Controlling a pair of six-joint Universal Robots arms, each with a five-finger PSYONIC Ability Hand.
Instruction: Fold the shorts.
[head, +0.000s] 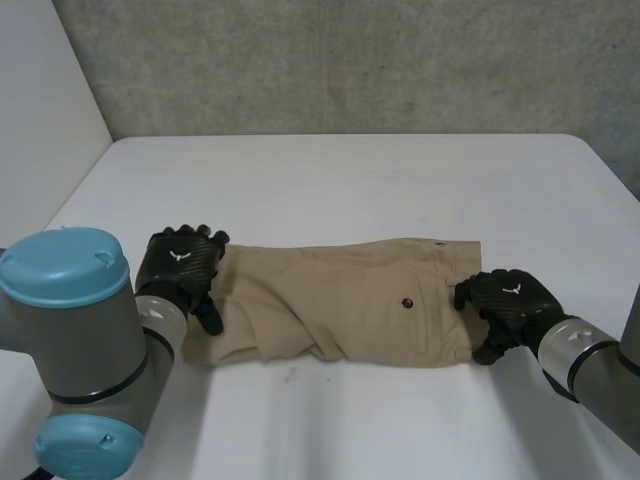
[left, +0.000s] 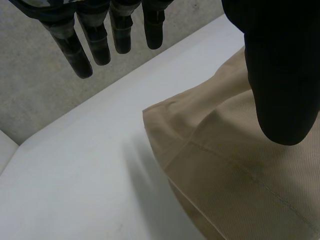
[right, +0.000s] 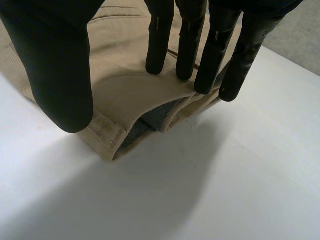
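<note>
Shorts (head: 340, 300) of tan cloth lie as a flat, narrow band across the near half of the white surface (head: 350, 180), one half seemingly laid over the other, a dark button (head: 407, 302) facing up. Nearest the camera, the grey left arm (head: 80, 340) with its light-blue caps reaches to the shorts' leg end. There the left robot hand (head: 180, 262) hovers at the hem corner, its fingers straight and spread over the surface just past the cloth and its thumb above the fabric, pinching nothing. At the shorts' opposite end, the right robot hand (head: 508, 300) sits at the waistband (right: 107, 132). Its fingers are partly curled and slightly apart, tips at or just above the top layer, thumb wide of them, gripping nothing. Beyond the shorts the surface runs to a grey wall (head: 350, 60). The lengthwise fold looks done, though wrinkles show near the leg end. What appears left is carrying one end over to the other to halve the band, and neither robot hand has a hold for that.
</note>
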